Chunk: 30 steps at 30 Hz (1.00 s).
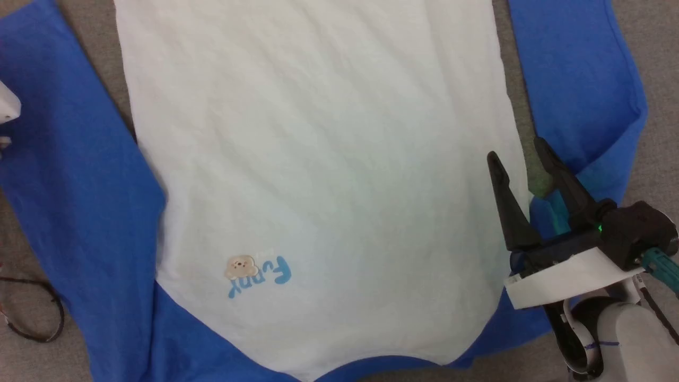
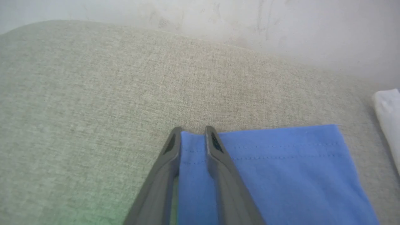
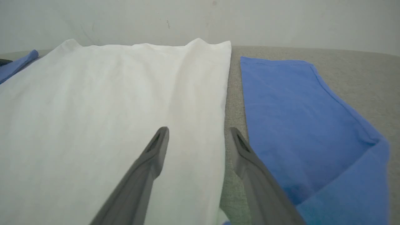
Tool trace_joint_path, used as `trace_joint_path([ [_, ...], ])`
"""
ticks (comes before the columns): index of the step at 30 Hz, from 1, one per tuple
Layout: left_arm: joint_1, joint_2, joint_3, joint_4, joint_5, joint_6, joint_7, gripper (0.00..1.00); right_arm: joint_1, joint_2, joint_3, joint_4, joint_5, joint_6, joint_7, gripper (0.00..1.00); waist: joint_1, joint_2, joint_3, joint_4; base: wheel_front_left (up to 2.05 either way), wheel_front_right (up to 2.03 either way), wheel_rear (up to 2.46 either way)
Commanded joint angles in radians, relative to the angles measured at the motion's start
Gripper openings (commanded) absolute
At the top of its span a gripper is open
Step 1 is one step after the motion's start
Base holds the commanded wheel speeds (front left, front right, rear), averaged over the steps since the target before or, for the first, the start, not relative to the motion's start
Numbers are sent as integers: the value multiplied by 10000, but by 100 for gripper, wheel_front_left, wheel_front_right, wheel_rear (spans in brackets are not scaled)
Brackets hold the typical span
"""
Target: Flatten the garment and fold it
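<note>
Right claw (image 1: 517, 149) hovered at the lower right of the head view, released, with its jaws spread over the right side edge of the garment (image 1: 318, 132). That shirt lay front-up on a grey woven surface (image 1: 658, 63), white body in the middle and a blue sleeve down each side. The right sleeve (image 1: 578, 79) had a lip folded over near its outer edge.

From the left wrist, the left claw (image 2: 193, 129) sat at the corner of the blue cuff (image 2: 281, 162), jaws narrowly parted, cloth lying flat between them and not pinched.

From the right wrist, the right claw (image 3: 198, 130) straddled the white hem side (image 3: 93, 109), with a grey gap before the sleeve.

Flattening looked nearly finished. A good next move would probably nip only the cuff's corner and draw it gently outward, so the white body stays unwrinkled.
</note>
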Motion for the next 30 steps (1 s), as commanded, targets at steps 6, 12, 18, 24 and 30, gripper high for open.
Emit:
trace_joint_path([
  [6,910,-235,-488,-111,53,-33,502,0,-193,70,-33,161,64,-11,-18,100,1,0,-463,261,0,0,0],
  [12,1741,-281,-309,-853,-58,-105,-186,0,-40,44,-120,318,106,-11,52,100,1,0,-1428,618,0,0,0],
  [18,2774,-211,-44,-1825,-255,-255,-732,0,383,18,-335,448,134,-11,189,100,1,0,-2628,1022,0,0,0],
  [24,3598,27,126,-3321,-251,-80,-696,0,847,62,-495,475,192,-11,296,100,1,0,-3646,1359,0,0,0],
  [30,4169,188,112,-5176,-206,58,-471,0,1298,137,-685,441,214,-11,410,100,1,0,-4413,1583,0,0,0],
])
